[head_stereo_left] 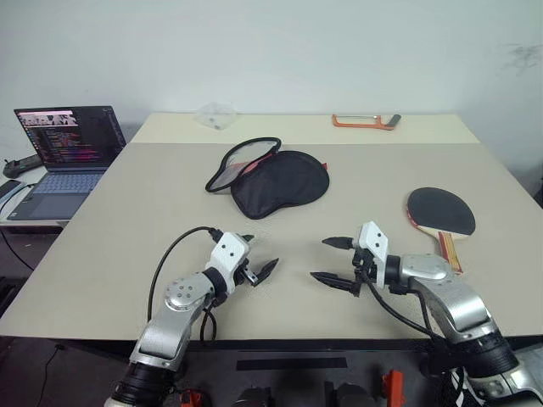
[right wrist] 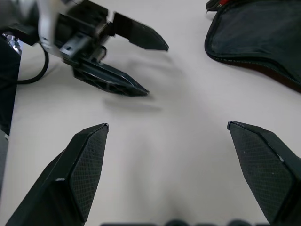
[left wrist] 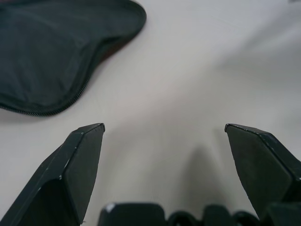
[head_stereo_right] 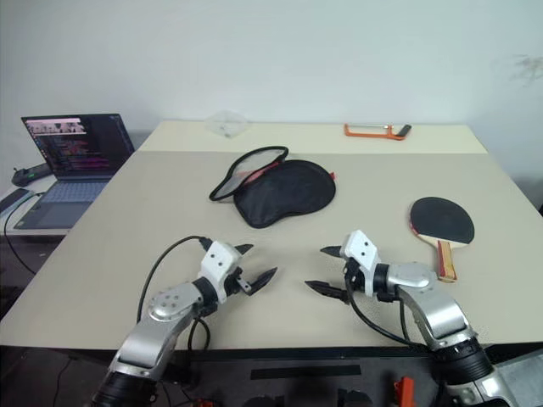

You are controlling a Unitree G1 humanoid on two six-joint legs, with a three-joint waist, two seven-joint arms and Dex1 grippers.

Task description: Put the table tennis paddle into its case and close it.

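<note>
The case (head_stereo_left: 284,182) lies flat at the middle of the table, a soft black pouch with its zippered flap (head_stereo_left: 240,163) folded open to the left and red lining showing. To its right lies the table tennis paddle (head_stereo_left: 441,210), black blade up, with its striped wooden handle (head_stereo_left: 449,248) pointing toward the front edge. My left gripper (head_stereo_left: 260,253) hovers open over the table in front of the case, holding nothing. My right gripper (head_stereo_left: 321,259) faces it, open and holding nothing, left of the paddle handle. The case's edge (left wrist: 51,61) shows beyond the left fingers (left wrist: 80,165).
An open laptop (head_stereo_left: 68,148) sits on a lower side table at the left. An orange-framed tool (head_stereo_left: 365,122) and a clear plastic piece (head_stereo_left: 215,114) lie at the back edge. The beige table (head_stereo_left: 153,203) has bare surface between the case and both grippers.
</note>
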